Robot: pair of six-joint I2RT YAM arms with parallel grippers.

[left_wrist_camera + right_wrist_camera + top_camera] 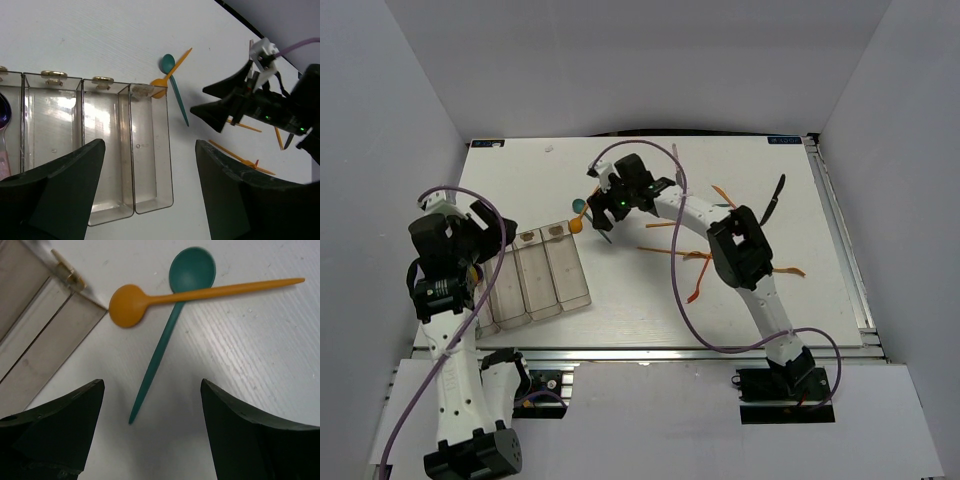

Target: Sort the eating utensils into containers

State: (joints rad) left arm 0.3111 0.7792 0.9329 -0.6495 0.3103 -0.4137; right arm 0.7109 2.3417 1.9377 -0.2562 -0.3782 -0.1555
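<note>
Both spoons are found just past the bins' (131, 131) far right corner, with the orange spoon (200, 292) laid across the teal spoon's (162, 335) neck. The teal handle is laid roughly parallel to the bins' long sides, its tail caught between the wide-open fingers of the right gripper (151, 385), clearly the nearer one. The left gripper (150, 145) is hung over the bins, spread open too.

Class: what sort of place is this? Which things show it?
Likely a robot test cell: a white tabletop on aluminium rails, plain grey walls, a purple-cabled left arm and right arm.
</note>
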